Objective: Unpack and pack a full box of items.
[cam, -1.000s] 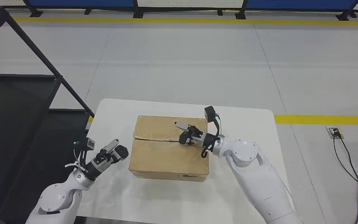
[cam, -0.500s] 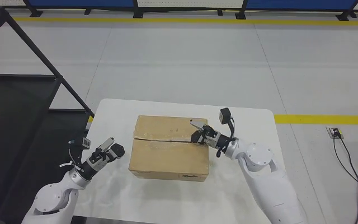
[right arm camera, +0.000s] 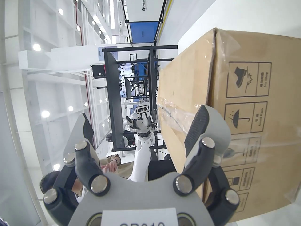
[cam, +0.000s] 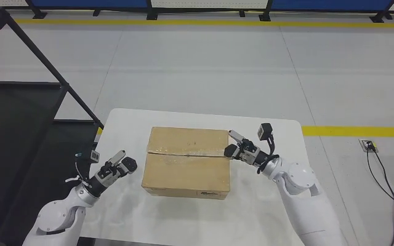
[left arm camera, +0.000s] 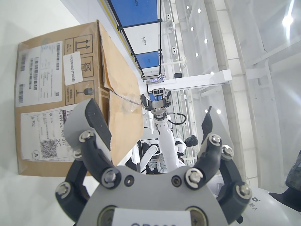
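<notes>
A closed brown cardboard box (cam: 186, 161) sits in the middle of the white table (cam: 271, 132), its top flaps meeting along a taped seam. My right gripper (cam: 231, 142) hovers at the box's right top edge, open and holding nothing; its wrist view shows the box (right arm camera: 235, 109) beside one finger, the gripper (right arm camera: 143, 128) spread wide. My left gripper (cam: 120, 162) is open off the box's left side, a short gap from it. In the left wrist view the box's labelled end (left arm camera: 54, 95) lies just beyond the open left gripper (left arm camera: 152, 121), and the right gripper (left arm camera: 155, 99) shows at the far top edge.
A black frame (cam: 49, 67) and a dark panel stand at the table's left. Bare table surface lies in front of and to the right of the box. The floor beyond has yellow line markings (cam: 345, 130).
My right gripper has drawn back to the right across the box top, from near the seam's middle to the right edge. The left gripper has pulled slightly away from the box.
</notes>
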Robot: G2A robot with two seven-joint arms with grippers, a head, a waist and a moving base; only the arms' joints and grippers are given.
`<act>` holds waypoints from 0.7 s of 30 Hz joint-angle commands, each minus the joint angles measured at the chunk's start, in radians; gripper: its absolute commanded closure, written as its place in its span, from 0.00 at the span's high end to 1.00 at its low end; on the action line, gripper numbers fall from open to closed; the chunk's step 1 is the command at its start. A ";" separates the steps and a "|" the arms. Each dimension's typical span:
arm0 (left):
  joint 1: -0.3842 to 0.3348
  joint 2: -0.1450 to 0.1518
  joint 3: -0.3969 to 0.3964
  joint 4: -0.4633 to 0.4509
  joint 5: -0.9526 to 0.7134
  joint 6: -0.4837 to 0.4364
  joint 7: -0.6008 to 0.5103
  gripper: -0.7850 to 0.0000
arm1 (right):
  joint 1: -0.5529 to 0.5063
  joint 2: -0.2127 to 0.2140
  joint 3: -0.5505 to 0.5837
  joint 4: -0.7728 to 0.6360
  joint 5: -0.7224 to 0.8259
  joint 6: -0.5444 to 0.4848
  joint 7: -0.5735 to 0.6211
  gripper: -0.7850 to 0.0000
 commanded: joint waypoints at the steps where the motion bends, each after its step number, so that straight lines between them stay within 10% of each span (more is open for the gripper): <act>1: -0.001 0.000 0.000 -0.002 0.002 0.002 0.001 1.00 | -0.006 0.003 0.008 0.004 0.010 -0.009 0.004 1.00; 21: -0.002 0.000 0.007 -0.004 0.016 0.009 0.011 1.00 | 0.000 0.019 -0.009 0.069 0.070 -0.048 0.089 1.00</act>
